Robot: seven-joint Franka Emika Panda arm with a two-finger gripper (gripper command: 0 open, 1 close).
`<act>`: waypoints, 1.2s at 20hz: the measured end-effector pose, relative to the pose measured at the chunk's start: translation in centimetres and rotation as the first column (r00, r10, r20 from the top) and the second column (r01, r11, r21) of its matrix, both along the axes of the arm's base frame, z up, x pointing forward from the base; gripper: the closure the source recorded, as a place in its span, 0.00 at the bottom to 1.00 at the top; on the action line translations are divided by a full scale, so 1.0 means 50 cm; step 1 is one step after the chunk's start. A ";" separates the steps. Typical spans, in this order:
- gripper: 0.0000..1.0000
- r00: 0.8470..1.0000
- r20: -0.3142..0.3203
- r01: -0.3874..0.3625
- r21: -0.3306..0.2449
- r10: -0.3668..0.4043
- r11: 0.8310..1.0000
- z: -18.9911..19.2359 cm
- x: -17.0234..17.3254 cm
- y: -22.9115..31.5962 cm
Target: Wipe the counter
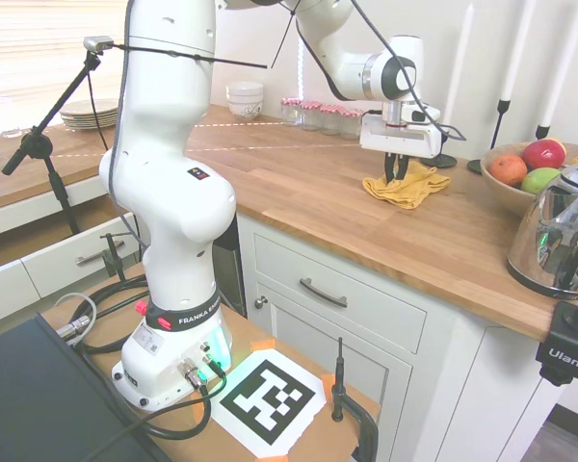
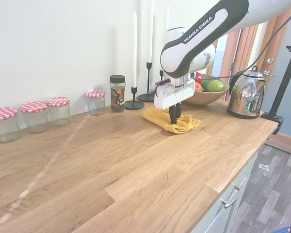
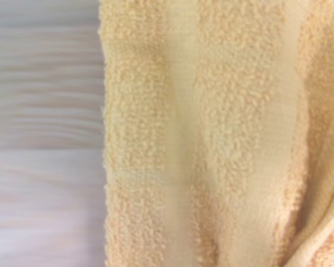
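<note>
The counter (image 1: 299, 183) (image 2: 111, 160) is a long, warm-brown wooden top over white cabinets. A crumpled yellow terry cloth (image 1: 411, 190) (image 2: 157, 118) lies on it towards the fruit-bowl end. My gripper (image 1: 396, 173) (image 2: 174, 120) points straight down into the middle of the cloth. Its dark fingers are pressed together with cloth bunched around their tips. Yellow cloth (image 3: 211, 133) fills most of the wrist view, beside a strip of bare wood (image 3: 44, 139).
Past the cloth stand a fruit bowl (image 1: 520, 183) (image 2: 206, 97) and a steel kettle (image 1: 559, 236) (image 2: 246, 94). Along the wall are black candlesticks (image 2: 134, 104), a dark-lidded jar (image 2: 117, 93) and several red-checked jars (image 2: 36, 116). White bowls (image 1: 245, 99) and plates (image 1: 89, 114) sit farther off.
</note>
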State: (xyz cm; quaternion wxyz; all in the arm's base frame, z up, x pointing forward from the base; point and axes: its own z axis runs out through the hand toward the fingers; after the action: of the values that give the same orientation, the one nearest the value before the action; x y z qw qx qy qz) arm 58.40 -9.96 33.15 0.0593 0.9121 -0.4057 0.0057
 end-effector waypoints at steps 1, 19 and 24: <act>1.00 1.000 0.001 -0.002 -0.002 0.002 1.000 0.000 0.002 0.022; 1.00 0.998 0.037 -0.046 -0.027 0.047 0.999 -0.007 -0.061 0.519; 1.00 0.997 0.038 -0.061 -0.039 0.063 0.997 -0.008 -0.076 0.629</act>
State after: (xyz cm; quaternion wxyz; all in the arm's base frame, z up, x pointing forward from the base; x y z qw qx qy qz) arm 54.58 21.46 32.77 0.0685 0.9226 -0.3782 0.0333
